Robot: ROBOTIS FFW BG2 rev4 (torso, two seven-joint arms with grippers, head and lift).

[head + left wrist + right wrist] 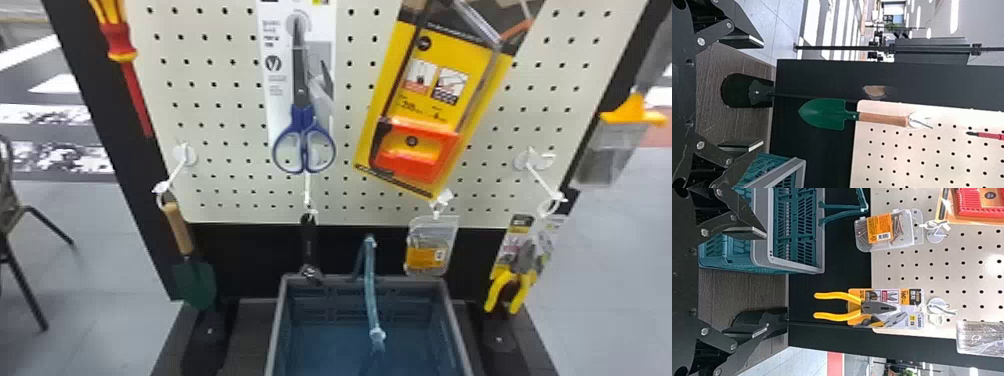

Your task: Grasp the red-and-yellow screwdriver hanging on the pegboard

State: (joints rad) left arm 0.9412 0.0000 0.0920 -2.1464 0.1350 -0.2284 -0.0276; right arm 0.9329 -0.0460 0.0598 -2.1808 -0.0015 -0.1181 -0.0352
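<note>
One red-and-yellow screwdriver [120, 42] noted, tip down, at left edge of pegboard [220, 115], above trowel [194, 282]. Left gripper [763, 93], right gripper [766, 281]: both spread.

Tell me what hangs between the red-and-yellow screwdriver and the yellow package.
In the head view, blue-handled scissors on a white card hang between them.

Barcoded orange label [879, 225] on clear box [863, 246], printed card [915, 302] behind pliers [838, 295]
</note>
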